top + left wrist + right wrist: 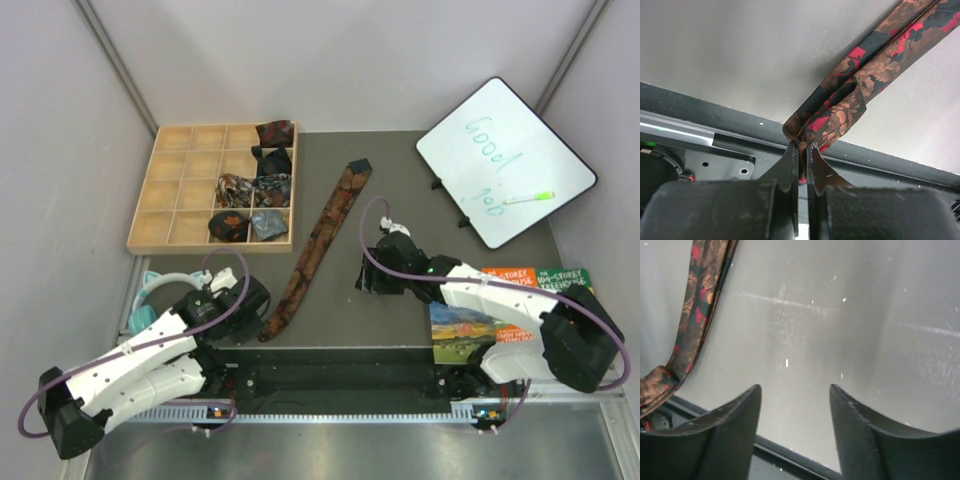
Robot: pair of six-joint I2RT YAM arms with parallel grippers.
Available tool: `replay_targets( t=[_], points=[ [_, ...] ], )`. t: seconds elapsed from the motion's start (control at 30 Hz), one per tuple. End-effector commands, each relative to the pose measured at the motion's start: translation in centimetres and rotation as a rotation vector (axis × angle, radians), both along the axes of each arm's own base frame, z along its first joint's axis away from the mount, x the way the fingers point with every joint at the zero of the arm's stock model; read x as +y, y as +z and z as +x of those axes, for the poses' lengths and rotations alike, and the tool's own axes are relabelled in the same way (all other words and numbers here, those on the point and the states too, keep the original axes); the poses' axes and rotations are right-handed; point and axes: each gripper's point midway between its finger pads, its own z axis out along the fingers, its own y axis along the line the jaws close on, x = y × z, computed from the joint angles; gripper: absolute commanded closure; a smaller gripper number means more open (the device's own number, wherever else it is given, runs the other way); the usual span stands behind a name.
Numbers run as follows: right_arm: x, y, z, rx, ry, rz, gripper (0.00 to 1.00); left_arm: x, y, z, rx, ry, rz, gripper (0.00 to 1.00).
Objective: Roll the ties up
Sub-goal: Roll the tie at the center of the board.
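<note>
A long dark tie (pixel 320 235) with rust-orange and red print lies diagonally on the grey table from the back middle to the front left. My left gripper (pixel 262 312) is shut on its narrow near end, which is folded over at the fingertips (pixel 801 146); the tie (pixel 865 75) runs away up and right. My right gripper (pixel 366 278) is open and empty over bare table to the right of the tie; its view (pixel 795 390) shows the tie (pixel 700 315) at the left edge. Several rolled ties (pixel 252 190) sit in the tray's right compartments.
A wooden compartment tray (pixel 180 190) stands at the back left. A whiteboard (pixel 505 160) with a green marker leans at the back right. Books (pixel 510 300) lie under the right arm. Teal headphones (pixel 150 300) lie by the left arm. A black rail (pixel 330 375) runs along the near edge.
</note>
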Motion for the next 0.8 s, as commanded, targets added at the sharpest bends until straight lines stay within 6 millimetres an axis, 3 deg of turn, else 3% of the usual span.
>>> replay_targets(
  t=[0.0,0.13,0.2,0.23,0.27,0.3,0.33,0.37,0.47,0.5,0.57,0.6,0.77],
  points=[
    [2.2,3.3,-0.5,-0.077,0.053,0.157,0.48,0.4,0.6,-0.5,0.028,-0.012,0.032,0.98],
    [7.7,6.0,-2.3,-0.059,0.142,0.276,0.69,0.4,0.6,-0.2,0.019,-0.007,0.039,0.98],
    [10.4,6.1,-3.6,-0.023,0.209,0.300,0.75,0.3,1.0,0.2,0.004,-0.003,0.037,0.98],
    [12.2,7.5,-3.3,-0.029,0.224,0.348,0.80,0.3,1.1,0.3,0.004,-0.008,0.044,0.98],
    [13.3,5.8,-3.3,0.011,0.234,0.335,0.82,0.3,1.1,0.4,0.002,-0.010,0.048,0.98],
    [14.4,5.7,-4.1,0.051,0.272,0.360,0.85,0.2,1.2,0.5,-0.001,-0.012,0.050,0.98],
    [16.4,7.0,-3.8,0.038,0.288,0.443,0.88,0.3,1.1,0.5,0.003,-0.016,0.063,0.98],
    [17.2,5.7,-4.0,0.071,0.299,0.445,0.89,0.2,1.3,0.6,0.003,-0.017,0.061,0.98],
    [20.0,6.2,-4.9,0.114,0.351,0.521,0.92,0.2,1.3,0.6,0.004,-0.019,0.065,0.98],
    [20.8,4.8,-5.8,0.153,0.379,0.509,0.92,0.1,1.3,0.7,0.003,-0.020,0.062,0.98],
    [22.2,4.8,-6.4,0.169,0.408,0.525,0.93,0.1,1.3,0.7,-0.002,-0.018,0.054,0.98],
    [22.6,3.8,-6.9,0.197,0.417,0.513,0.93,0.1,1.4,0.7,-0.007,-0.018,0.050,0.98],
    [23.8,2.3,-7.8,0.232,0.427,0.514,0.94,0.3,1.7,0.8,-0.026,-0.011,0.042,0.99]
  ],
)
